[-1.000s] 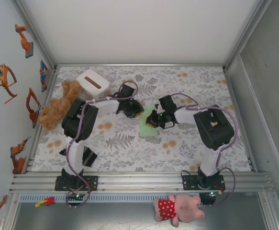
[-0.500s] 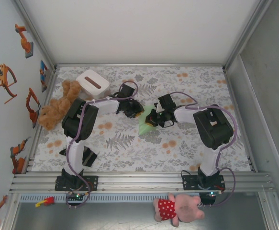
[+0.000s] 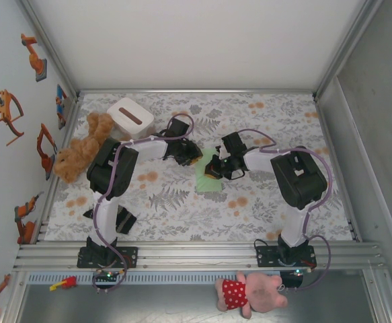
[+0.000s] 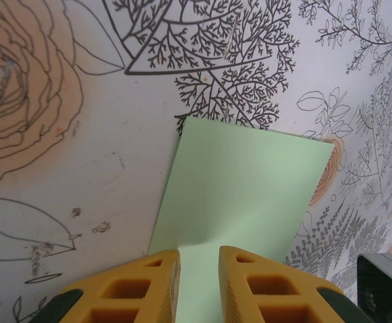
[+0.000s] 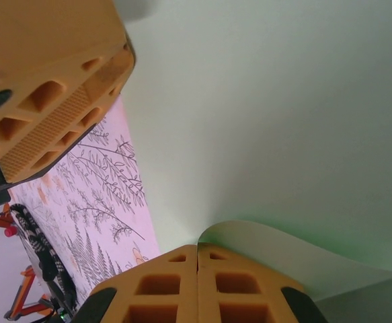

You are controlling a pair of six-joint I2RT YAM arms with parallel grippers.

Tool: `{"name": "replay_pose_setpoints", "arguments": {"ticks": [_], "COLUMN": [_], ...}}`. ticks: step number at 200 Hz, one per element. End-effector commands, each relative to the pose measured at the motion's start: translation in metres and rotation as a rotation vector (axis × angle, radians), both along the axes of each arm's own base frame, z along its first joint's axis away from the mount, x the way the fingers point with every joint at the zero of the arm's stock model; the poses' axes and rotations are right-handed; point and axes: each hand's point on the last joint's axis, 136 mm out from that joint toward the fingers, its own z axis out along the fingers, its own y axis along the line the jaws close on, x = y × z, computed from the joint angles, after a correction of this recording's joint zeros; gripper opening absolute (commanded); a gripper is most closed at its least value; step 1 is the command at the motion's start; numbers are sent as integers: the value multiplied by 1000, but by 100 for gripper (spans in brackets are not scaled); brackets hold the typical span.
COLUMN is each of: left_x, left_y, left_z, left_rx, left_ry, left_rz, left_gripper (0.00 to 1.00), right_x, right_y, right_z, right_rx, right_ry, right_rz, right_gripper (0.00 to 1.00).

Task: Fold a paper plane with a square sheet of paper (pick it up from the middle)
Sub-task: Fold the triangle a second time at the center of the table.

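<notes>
On the floral bench [image 3: 263, 202], the square sheet of paper [image 3: 204, 182] is pinched at a curl by the closed right end effector [image 5: 197, 250]; the left end effector [image 4: 200, 259] is slightly parted over it.

One sheet [image 3: 206, 183], one box [image 3: 130, 118], two plushies (bear [image 3: 80, 149], pig [image 3: 249, 293]).

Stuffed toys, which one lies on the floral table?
The brown teddy bear, beside the white box; the pink pig in red lies off the table.
</notes>
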Motion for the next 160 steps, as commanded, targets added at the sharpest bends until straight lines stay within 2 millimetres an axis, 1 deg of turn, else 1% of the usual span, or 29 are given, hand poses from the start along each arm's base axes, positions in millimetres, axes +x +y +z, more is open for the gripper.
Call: {"name": "replay_pose_setpoints", "arguments": {"ticks": [1, 33, 79, 123, 160], "left_x": [-25, -25, -26, -27, -28], "left_y": [11, 12, 12, 12, 13], "left_z": [-34, -35, -35, -35, -35], "left_rx": [89, 91, 91, 93, 94], "left_ry": [106, 108, 109, 110, 111], "left_rz": [-18, -16, -18, -18, -20], "left_gripper": [24, 24, 24, 24, 24], "right_x": [-2, -2, -1, 5, 5], "right_y": [8, 13, 10, 9, 8], "right_z": [3, 4, -1, -2, -6], "right_rx": [3, 11, -5, -18, -24], "right_ry": [-11, -17, -12, -23, -17], "right_rz": [44, 55, 42, 1, -11], "right_gripper": [0, 0, 0, 0, 0]}}
